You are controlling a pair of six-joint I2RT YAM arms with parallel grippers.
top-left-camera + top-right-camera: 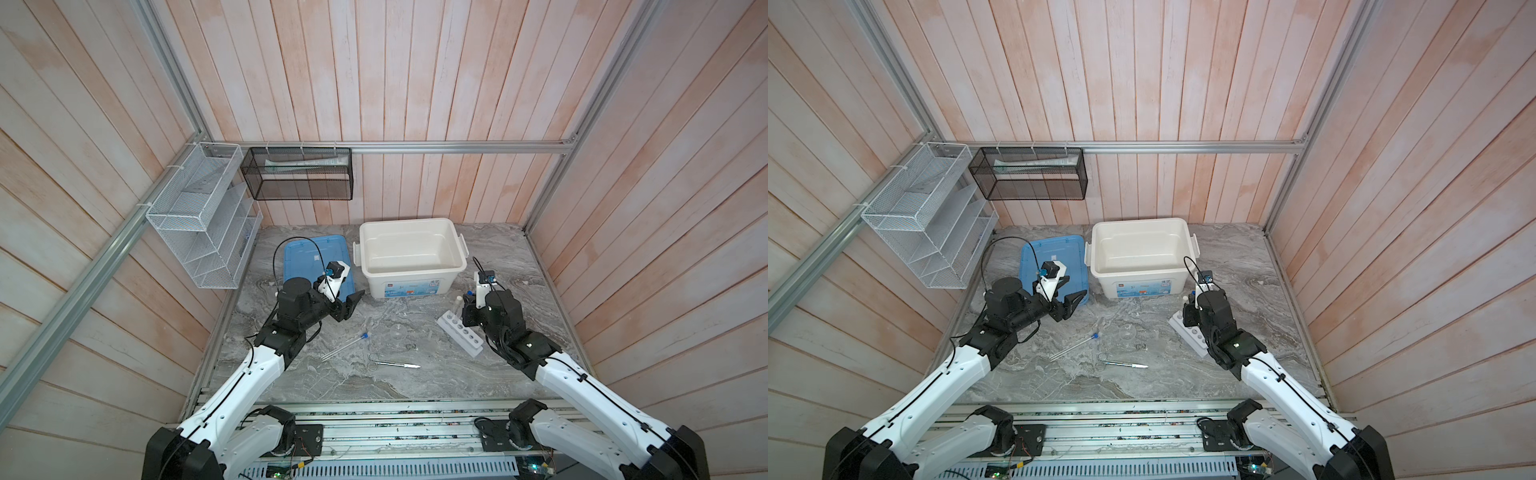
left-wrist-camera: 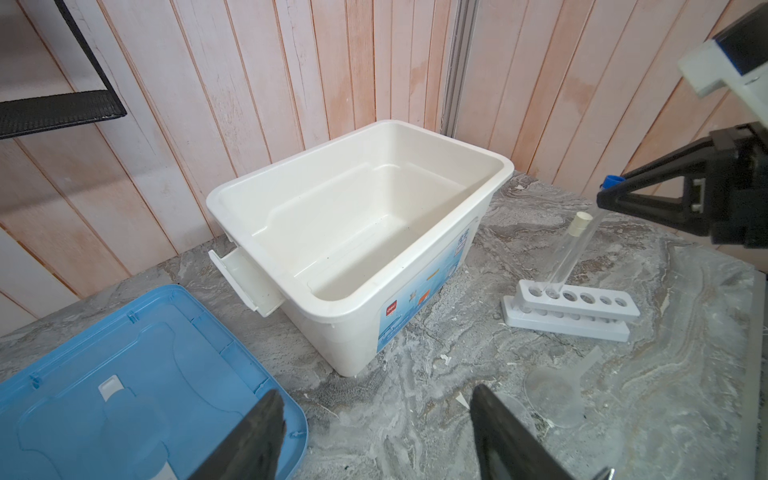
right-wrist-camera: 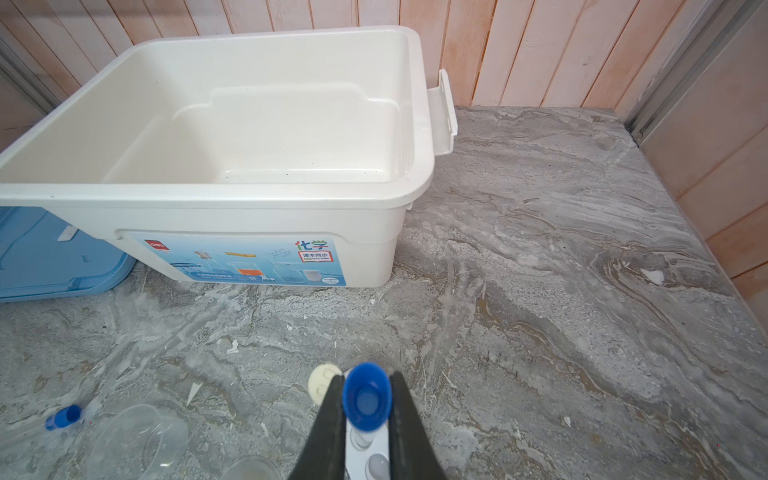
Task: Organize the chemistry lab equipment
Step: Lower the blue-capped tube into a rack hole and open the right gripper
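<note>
Right gripper (image 3: 368, 397): clamped on the blue-capped tube (image 2: 613, 180), just below its cap.
Held tube: kept at a slant, lower end seen at the second hole of the rack (image 2: 573, 326), just beside the white-capped tube (image 2: 580, 219).
Left gripper (image 2: 376, 390): jaws apart, nothing held, near the blue lid (image 1: 307, 249).
Unsorted: a loose tube (image 1: 345, 345), scissors (image 1: 372, 361), a pen-like tool (image 1: 401, 365) and a clear dish (image 2: 552, 390) are seen on the table (image 1: 415, 386).
Risk: if the tube is pushed down aslant, the light rack may be tipped or the neighbouring tube knocked. A thin tube could be cracked by a tight squeeze.
</note>
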